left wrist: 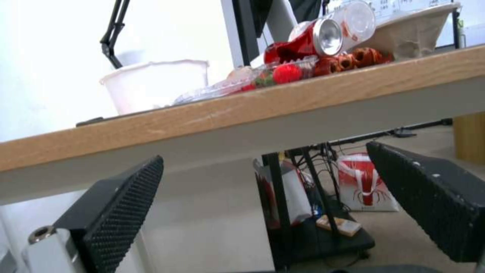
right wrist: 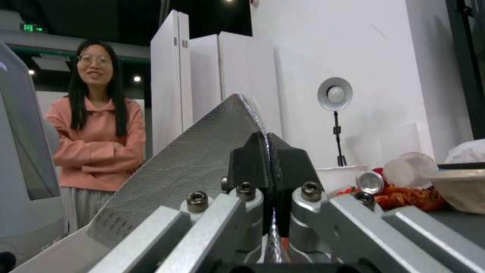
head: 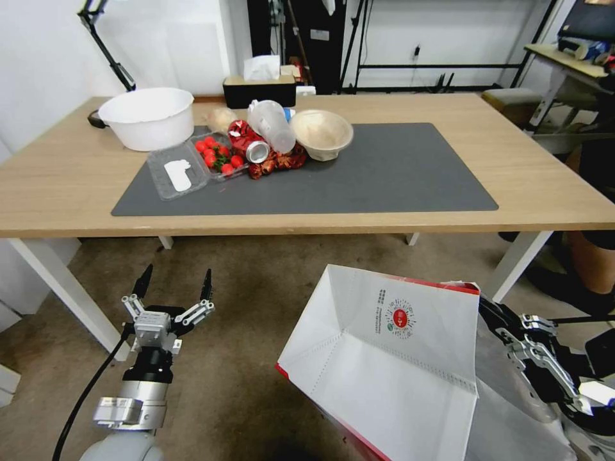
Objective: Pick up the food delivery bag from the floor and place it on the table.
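Looking down from the head camera, you see the food delivery bag (head: 391,371) hanging tilted below the table's (head: 525,173) near edge, toward its right end, its open mouth turned up at you, its round red logo facing you and its base not visible. Your right gripper (head: 496,320) has it by the rim on the bag's right side. Your left gripper (head: 174,286) hovers over the floor (head: 256,320) below the near edge toward the left end, fingers spread apart and holding nothing. On the grey mat (head: 384,173) near the far left sit a clear tray of strawberries (head: 214,155), a red can (head: 250,144), a clear bottle (head: 272,125) and a beige paper bowl (head: 322,132), with a white plastic bowl on the bare table beside the mat. From the left wrist camera, you look between the two open black fingers (left wrist: 121,212) up at the table's wooden edge (left wrist: 252,110), with the can (left wrist: 316,38) and the strawberries above it. From the right wrist camera, the black fingertips (right wrist: 252,163) are pressed together on a thin sheet of the bag's silver foil lining (right wrist: 192,163).
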### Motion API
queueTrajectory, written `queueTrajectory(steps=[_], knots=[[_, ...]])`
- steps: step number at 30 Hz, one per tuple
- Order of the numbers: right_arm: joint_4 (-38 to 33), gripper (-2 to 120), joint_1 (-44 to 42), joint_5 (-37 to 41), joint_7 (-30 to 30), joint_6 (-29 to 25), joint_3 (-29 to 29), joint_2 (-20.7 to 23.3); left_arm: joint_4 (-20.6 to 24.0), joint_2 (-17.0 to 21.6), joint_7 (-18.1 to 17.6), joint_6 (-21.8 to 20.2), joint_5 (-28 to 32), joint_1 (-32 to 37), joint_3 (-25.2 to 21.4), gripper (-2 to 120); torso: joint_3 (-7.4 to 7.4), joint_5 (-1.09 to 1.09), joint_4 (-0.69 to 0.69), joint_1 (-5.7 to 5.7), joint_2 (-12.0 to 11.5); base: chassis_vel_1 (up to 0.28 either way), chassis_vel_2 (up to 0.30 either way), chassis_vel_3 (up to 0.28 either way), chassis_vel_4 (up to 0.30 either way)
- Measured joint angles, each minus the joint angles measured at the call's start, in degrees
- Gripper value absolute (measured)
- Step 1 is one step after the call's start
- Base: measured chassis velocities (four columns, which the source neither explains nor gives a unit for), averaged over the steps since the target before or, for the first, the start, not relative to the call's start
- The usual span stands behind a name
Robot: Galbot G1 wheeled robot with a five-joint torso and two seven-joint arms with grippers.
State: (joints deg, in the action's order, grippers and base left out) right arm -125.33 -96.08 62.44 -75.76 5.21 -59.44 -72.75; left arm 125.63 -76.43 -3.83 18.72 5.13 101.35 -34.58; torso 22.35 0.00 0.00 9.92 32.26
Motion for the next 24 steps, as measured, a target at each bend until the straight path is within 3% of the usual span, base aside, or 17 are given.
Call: queueTrajectory(steps=[24], knots=[[-0.51, 0, -0.23, -0.18, -0.42, -0.13, -0.15, -1.26, -0.35, -0.21, 0.07, 0.39, -0.21, -0.15, 0.24, 100, 3.42, 0.00, 0.01, 2.25, 5.68, 0.000, 0.000, 0.000, 0.000]])
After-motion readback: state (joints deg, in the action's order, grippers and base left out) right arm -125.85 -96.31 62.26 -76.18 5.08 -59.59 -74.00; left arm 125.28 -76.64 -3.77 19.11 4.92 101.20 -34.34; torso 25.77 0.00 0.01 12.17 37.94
